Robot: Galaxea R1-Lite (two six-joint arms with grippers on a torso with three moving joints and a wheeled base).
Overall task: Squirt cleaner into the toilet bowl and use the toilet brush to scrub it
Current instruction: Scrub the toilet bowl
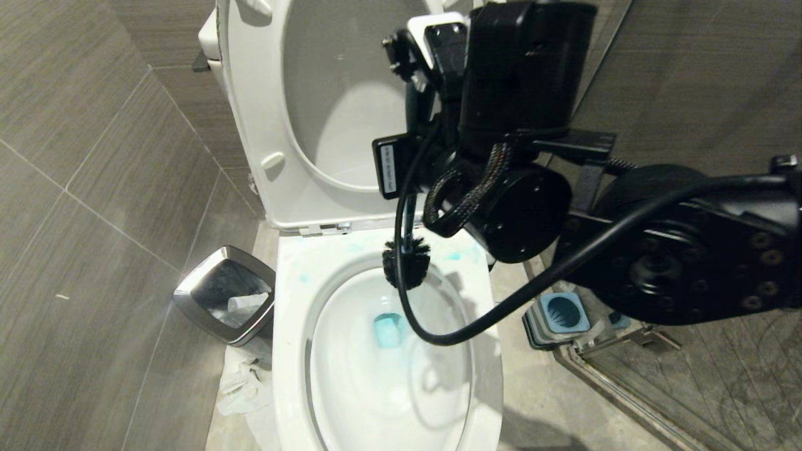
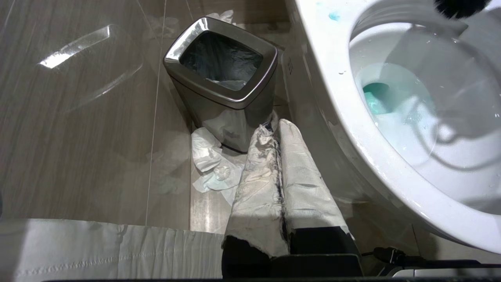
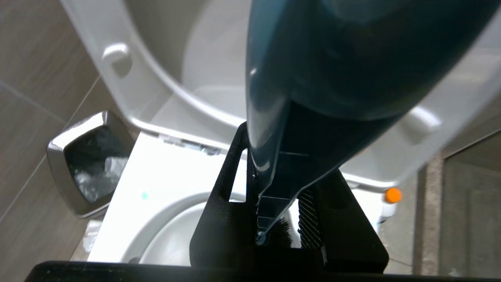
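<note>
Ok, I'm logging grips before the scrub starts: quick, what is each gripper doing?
Left gripper: shut, empty, parked low beside the toilet bowl.
Right gripper: shut on the toilet brush, head above the bowl's rim.

**Teal on white, steel on grey**

The toilet bowl (image 1: 294,376) is glossy white, flecked teal-blue, with teal liquid (image 1: 387,330) pooled inside. The toilet brush (image 3: 313,78) has a dark teal handle and black bristles. The waste bin (image 2: 221,84) is mirror-steel. Grey-brown streaked wall tiles (image 1: 94,250).
</note>
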